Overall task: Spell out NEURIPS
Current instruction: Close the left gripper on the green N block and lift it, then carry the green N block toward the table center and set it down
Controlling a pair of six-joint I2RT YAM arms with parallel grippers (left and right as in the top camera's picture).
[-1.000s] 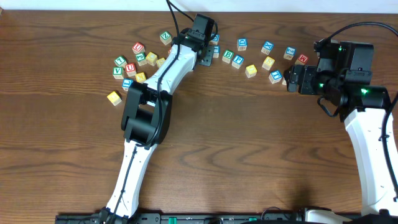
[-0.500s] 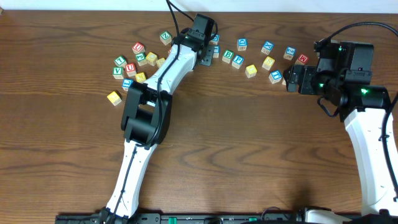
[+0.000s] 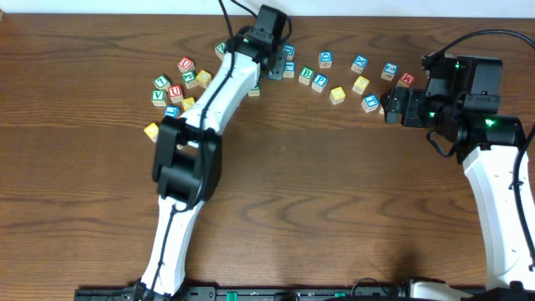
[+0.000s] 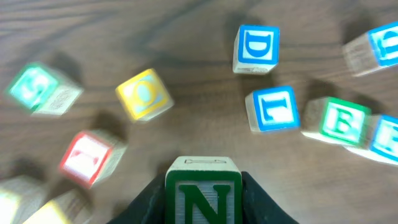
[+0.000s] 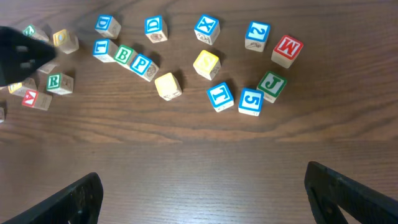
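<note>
My left gripper [image 4: 203, 198] is shut on a wooden cube with a green N [image 4: 203, 186], held above the table among the back cubes; in the overhead view the left gripper [image 3: 272, 67] hides it. A green R cube [image 5: 59, 82] and a blue P cube [image 5: 144, 65] lie on the table in the right wrist view. A red U cube [image 3: 175, 91] sits in the left cluster. A pale yellow cube [image 5: 167, 85] lies near the P. My right gripper [image 5: 205, 193] hangs open over bare wood at the right, also seen as the right gripper [image 3: 393, 104] overhead.
Other letter cubes lie scattered along the back: blue D [image 4: 257, 48], blue L [image 4: 273, 109], green B [image 4: 339, 121], yellow O [image 4: 144, 93], and further right blue X [image 5: 206, 27], red M [image 5: 286, 50], green J [image 5: 272, 84], blue T [image 5: 220, 96].
The left arm has risen, carrying the N cube with it. The right arm has not moved.
</note>
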